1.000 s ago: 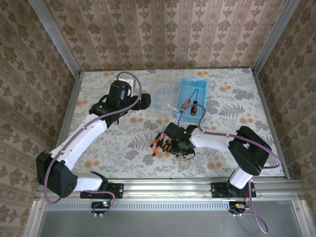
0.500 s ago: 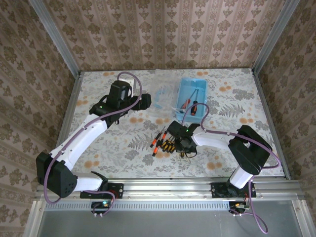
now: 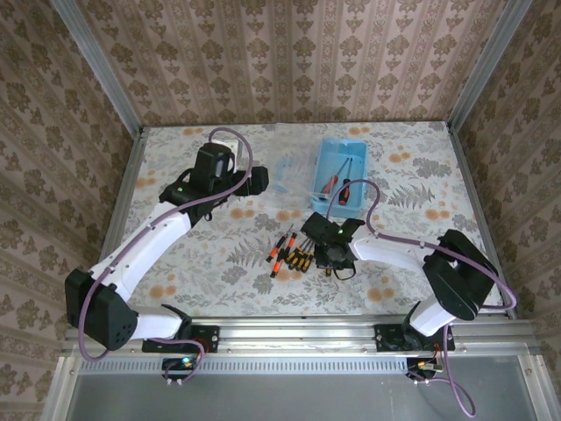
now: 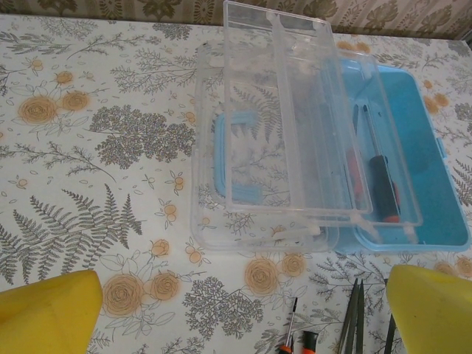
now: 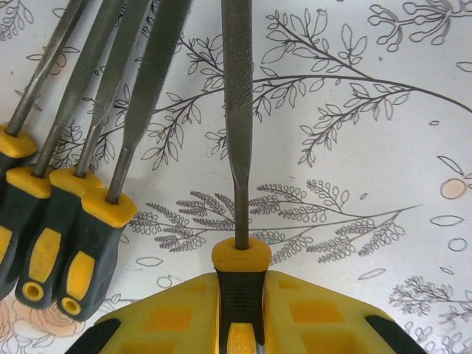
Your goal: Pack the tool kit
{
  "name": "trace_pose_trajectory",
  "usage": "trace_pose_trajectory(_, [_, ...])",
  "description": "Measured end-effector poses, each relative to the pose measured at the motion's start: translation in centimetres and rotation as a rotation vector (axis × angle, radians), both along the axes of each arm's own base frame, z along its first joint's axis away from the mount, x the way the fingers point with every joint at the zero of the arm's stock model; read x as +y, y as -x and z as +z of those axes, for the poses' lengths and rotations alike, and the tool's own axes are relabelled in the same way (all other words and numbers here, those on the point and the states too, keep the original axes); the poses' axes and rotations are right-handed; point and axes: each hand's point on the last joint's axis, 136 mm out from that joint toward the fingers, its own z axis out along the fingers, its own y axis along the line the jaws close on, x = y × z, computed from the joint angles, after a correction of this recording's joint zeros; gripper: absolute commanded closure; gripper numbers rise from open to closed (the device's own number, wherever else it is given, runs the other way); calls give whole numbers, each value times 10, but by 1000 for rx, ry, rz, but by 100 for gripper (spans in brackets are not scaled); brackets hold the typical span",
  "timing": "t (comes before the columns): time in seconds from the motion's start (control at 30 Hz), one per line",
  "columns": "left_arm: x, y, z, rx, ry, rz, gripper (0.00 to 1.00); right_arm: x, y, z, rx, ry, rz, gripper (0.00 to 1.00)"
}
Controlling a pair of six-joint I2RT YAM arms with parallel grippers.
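My right gripper [image 5: 240,313] is clamped on the handle of a file [image 5: 236,110], whose blade runs straight out from my fingers, just beside the other files [image 5: 88,169] lying mid-table. The blue tool box [image 3: 342,167] sits beyond it toward the table's far edge, nearer this arm. My left gripper [image 4: 236,302] hovers, jaws wide apart, before the box's clear lid [image 4: 287,125].

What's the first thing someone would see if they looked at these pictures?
Probably the yellow right gripper, shut on the handle of a file near the middle of the table, beside a row of matching files. Then the blue tool box farther back, its clear lid open.
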Motion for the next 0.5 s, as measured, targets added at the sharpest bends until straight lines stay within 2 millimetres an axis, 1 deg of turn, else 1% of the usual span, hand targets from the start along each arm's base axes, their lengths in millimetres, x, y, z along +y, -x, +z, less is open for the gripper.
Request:
trace_pose_trajectory(0.2, [-1,-1,-5,12,-7,0,0,-4,2,15,-25,-10,14,78])
trace_pose_trajectory(0.4, [-3,-1,-6,12,-8,-5,0,-18,1,25,-40,16,8,78])
trace_pose_trajectory(0.5, [-3,0,-6,12,-8,-6,0,-21,1,35,-57,25,17,78])
